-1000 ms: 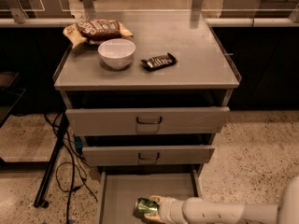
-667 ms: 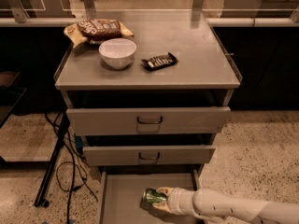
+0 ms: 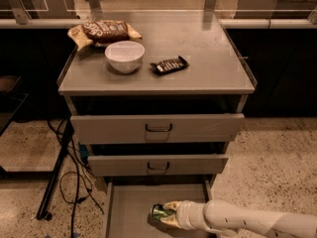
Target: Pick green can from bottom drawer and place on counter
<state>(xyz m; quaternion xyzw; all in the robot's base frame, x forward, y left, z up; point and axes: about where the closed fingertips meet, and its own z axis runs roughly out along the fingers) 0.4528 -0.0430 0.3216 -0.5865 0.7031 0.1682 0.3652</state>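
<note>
The green can [image 3: 159, 212] is a small shiny dark-green can lying sideways over the floor of the open bottom drawer [image 3: 129, 209]. My gripper [image 3: 167, 213] reaches in from the lower right on a white arm and is shut on the can's right end. The can looks raised slightly above the drawer floor. The counter [image 3: 208, 58] is the flat grey top of the cabinet, above the two upper drawers.
On the counter stand a white bowl [image 3: 125, 56], a black candy bar wrapper [image 3: 169, 65] and a brown snack bag [image 3: 104, 31]. The two upper drawers [image 3: 158, 128] jut out slightly. Black cables and a stand leg [image 3: 59, 167] lie on the floor at left.
My gripper with the green can has moved a little up and to the right inside the bottom drawer, and the arm now slopes down more to the right.
</note>
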